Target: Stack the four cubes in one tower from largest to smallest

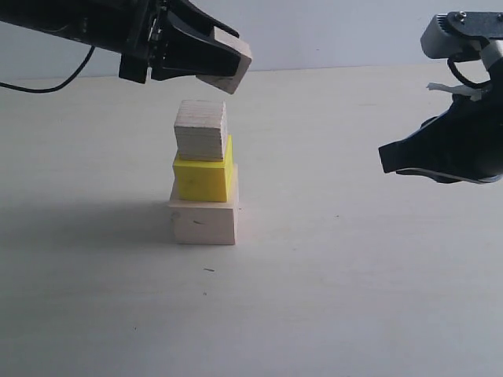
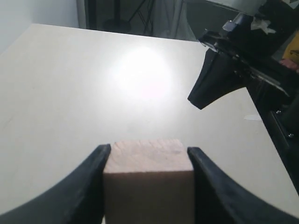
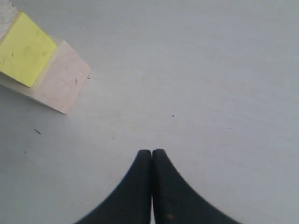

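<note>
Small pale bare-wood cube (image 1: pixel 230 61), tilted, clamped in my left gripper (image 2: pixel 148 150).
Hangs just above the medium pale wood cube (image 1: pixel 201 129) atop the bright yellow cube (image 1: pixel 203 179), offset toward my closed, empty right gripper (image 3: pixel 152 156).

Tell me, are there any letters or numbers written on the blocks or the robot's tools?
None can be read. The large wood cube, yellow cube, medium wood cube, small wood cube, left tool, right tool and table bear no writing.
A yellow patch at the left wrist view's edge is too blurred to tell.
</note>
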### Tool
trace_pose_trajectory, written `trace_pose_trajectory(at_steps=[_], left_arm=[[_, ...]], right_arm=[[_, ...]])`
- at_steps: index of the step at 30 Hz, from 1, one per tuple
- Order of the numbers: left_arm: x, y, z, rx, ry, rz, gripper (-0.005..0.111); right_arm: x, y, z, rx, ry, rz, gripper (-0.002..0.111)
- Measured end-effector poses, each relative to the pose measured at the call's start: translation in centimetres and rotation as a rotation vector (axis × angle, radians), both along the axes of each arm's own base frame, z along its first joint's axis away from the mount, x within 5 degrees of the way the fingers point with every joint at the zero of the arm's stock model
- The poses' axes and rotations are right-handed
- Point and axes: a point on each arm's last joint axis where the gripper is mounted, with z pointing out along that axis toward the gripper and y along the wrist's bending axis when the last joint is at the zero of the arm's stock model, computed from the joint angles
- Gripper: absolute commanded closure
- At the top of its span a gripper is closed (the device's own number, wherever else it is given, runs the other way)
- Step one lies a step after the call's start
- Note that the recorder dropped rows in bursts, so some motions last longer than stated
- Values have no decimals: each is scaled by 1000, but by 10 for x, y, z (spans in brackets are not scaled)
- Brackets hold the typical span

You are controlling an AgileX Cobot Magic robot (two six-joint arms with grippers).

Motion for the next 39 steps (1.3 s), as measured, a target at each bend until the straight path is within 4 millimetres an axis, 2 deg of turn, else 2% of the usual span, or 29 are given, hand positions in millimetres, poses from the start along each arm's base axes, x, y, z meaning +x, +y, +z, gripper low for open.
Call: trace_pose_trajectory(at_steps=[9,23,29,39], left_arm=[[6,12,-1,6,-17,28,107],[6,13,-1,9,-18,28,107],[3,14,-9,19,-11,19,107],[2,14,-12,22,-87,-12,107]], right_arm=[[0,0,0,0,0,0,108],[0,0,0,0,0,0,108],[0,0,0,0,0,0,108],[0,0,0,0,1,0,108]])
